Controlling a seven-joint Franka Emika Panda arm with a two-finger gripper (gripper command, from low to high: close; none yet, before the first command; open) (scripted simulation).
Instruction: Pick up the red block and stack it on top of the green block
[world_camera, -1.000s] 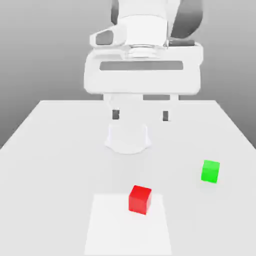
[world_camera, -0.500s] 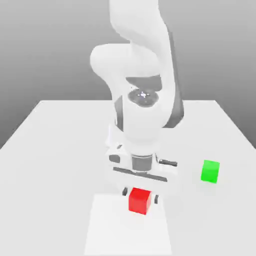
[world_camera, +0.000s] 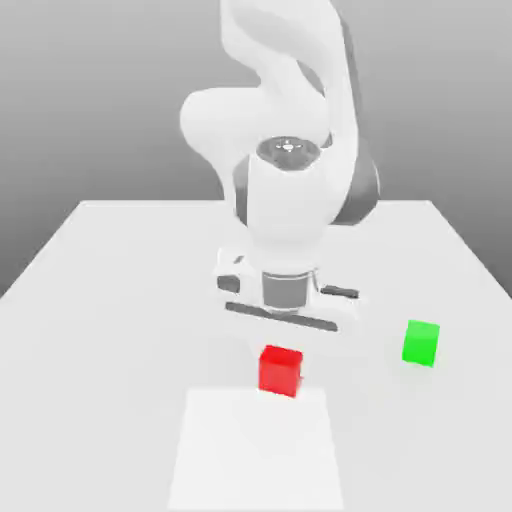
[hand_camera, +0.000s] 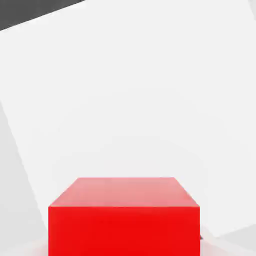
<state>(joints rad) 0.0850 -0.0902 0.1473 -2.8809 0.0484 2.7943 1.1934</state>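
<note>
On the exterior view's left, the white table (world_camera: 110, 300) is bare and flat, and it reaches from the grey background down to the near edge. Close to the near edge, around the middle, there is a brighter white square patch (world_camera: 255, 455) on the table surface. The red block (world_camera: 280, 370) is just above the far edge of this patch, and it looks lifted a little from the surface, with a soft shadow on the patch under it. Directly over the block stands the white robot arm (world_camera: 285, 200), bent over itself, with the wrist pointing down to the table. The gripper (world_camera: 281, 352) is at the top of the red block, and its fingers are pressed together on the block, pinching it from two sides; the block hides most of the fingers in this view. In the hand view, the red block (hand_camera: 124, 217) is very near the camera, its top face and one side face visible, and the bright patch (hand_camera: 135, 100) lies beneath it, turned at an angle, with a dark strip of background in one corner. More to the exterior view's right, the green block (world_camera: 421, 343) rests on the table, well apart from the red block and from the gripper, and nothing touches it. It sits slightly farther from the near edge than the red block.
</note>
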